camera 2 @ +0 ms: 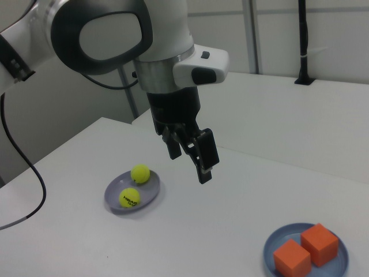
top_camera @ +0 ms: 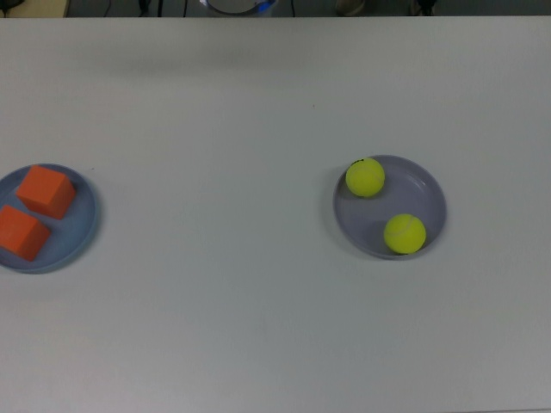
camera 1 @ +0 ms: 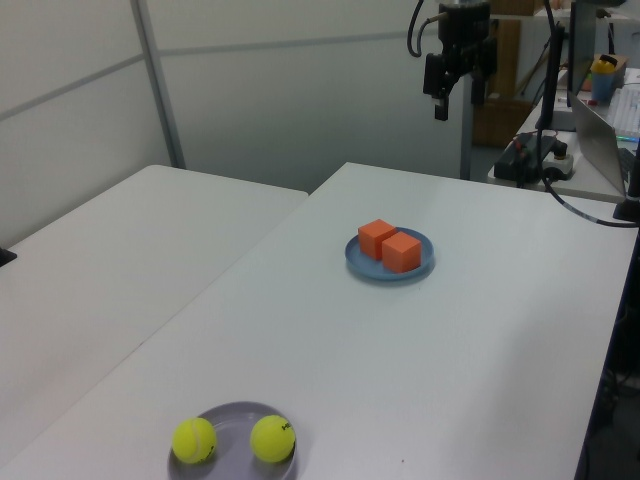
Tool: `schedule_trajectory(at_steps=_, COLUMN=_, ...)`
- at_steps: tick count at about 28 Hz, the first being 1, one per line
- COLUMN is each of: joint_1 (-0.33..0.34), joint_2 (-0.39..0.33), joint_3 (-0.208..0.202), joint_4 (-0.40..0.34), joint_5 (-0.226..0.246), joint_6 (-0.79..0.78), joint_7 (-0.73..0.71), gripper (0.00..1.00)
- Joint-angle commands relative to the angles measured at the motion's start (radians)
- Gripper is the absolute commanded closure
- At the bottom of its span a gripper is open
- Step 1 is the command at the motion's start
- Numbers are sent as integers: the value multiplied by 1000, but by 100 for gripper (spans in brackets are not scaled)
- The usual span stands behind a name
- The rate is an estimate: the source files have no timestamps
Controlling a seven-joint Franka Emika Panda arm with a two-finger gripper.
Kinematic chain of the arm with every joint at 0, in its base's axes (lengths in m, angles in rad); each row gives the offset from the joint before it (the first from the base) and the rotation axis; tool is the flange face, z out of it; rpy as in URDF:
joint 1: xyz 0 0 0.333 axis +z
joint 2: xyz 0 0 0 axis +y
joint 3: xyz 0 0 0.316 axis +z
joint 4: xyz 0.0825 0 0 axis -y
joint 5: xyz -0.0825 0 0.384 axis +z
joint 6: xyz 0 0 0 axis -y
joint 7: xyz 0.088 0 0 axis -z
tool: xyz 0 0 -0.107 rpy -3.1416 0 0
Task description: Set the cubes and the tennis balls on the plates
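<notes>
- Both orange cubes (top_camera: 34, 212) sit side by side on the light blue plate (top_camera: 84, 225), at the left edge of the top view; in the right view the same pair lies at the lower right, touching or nearly so.
- Both tennis balls (top_camera: 385, 205) rest on the lavender plate (top_camera: 428, 200), right of centre in the top view: one near the plate's upper left rim, the other toward its lower edge, apart from each other.
- Nothing of the task lies loose on the white worktop (top_camera: 224, 129); every cube and ball is inside a plate's rim.
- The hand (camera 2: 190, 157) hangs high above the worktop, at the centre of the right view and near the top of the left view, well clear of both plates.
- Its two fingers stand apart with a clear gap between them, and they grip nothing.
- Judged from this layout, the task looks complete: four things placed, sorted by kind, one kind per plate.
- Nothing appears left to move; at most the arm has to stay clear.
</notes>
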Motion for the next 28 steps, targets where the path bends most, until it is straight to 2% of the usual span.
schedule_trajectory(at_steps=1, joint_1=1, joint_2=-24, joint_3=4, joint_4=-20, joint_5=22, joint_6=-18, joint_7=17, gripper=0)
schedule_trajectory(at_steps=28, joint_1=6, joint_2=-23, joint_3=17, joint_4=-21, joint_5=27, joint_6=-16, joint_7=20, gripper=0)
